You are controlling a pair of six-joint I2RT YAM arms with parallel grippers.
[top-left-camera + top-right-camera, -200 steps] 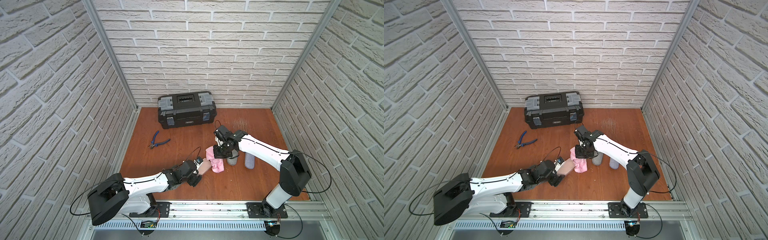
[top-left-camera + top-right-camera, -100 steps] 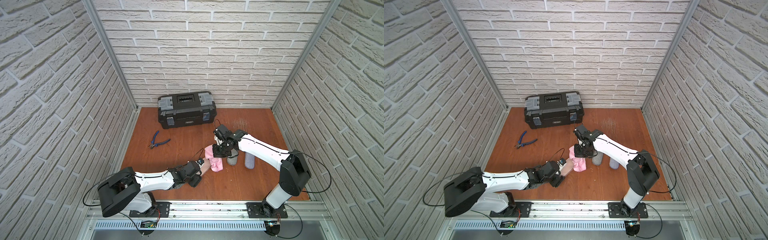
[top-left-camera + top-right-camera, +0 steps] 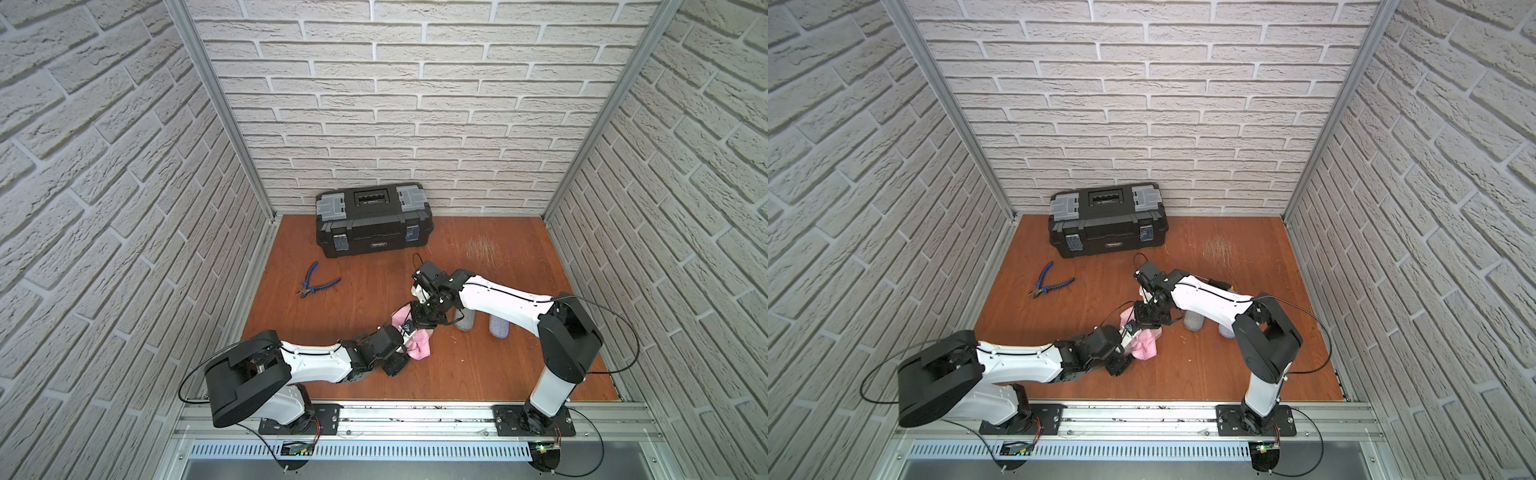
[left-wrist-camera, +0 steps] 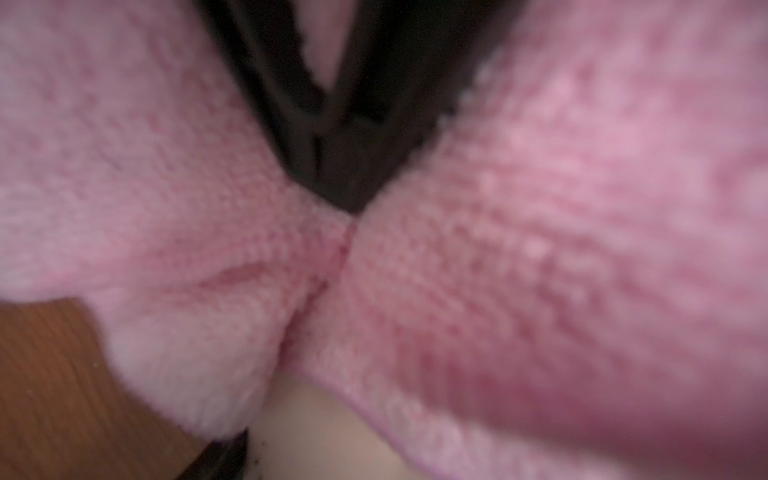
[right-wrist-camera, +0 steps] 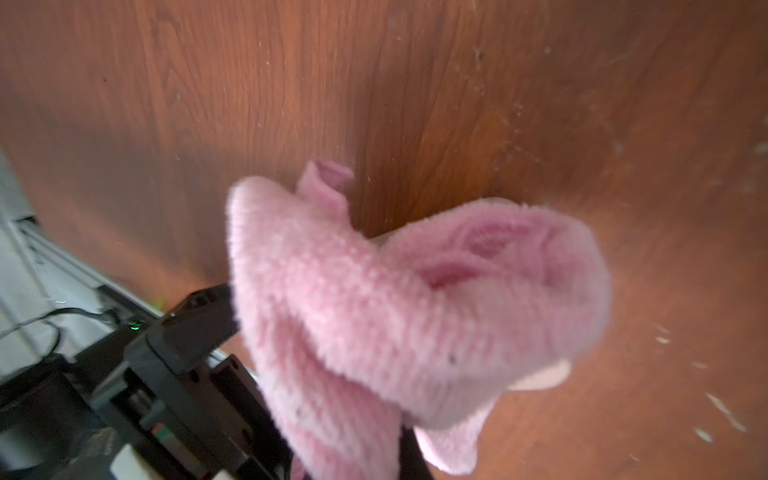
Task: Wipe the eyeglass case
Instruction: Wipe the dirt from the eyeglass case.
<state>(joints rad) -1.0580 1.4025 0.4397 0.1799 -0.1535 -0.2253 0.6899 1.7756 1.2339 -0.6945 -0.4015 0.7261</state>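
The eyeglass case (image 4: 328, 436) shows as a smooth beige surface in the left wrist view, right at my left gripper's jaws. In both top views the pink cloth (image 3: 417, 347) (image 3: 1144, 347) drapes over it and hides all but its tan right end. My left gripper (image 3: 404, 347) (image 3: 1128, 348) reaches in low from the front, shut on the case under the cloth. My right gripper (image 3: 420, 321) (image 3: 1147, 318) comes from above, shut on a bunch of the cloth (image 5: 415, 299). The right gripper's dark fingers (image 4: 340, 137) press into the cloth just over the case.
A black toolbox (image 3: 373, 219) stands against the back wall. Blue-handled pliers (image 3: 318, 286) lie on the wooden floor to the left. Two grey rounded objects (image 3: 465, 322) (image 3: 498, 328) sit under the right forearm. Brick walls enclose three sides.
My left gripper pushed forward under the cloth and its jaws narrowed onto the case. The tan case, visible a second ago, is now mostly covered by the cloth. The right gripper moved a little sideways and down.
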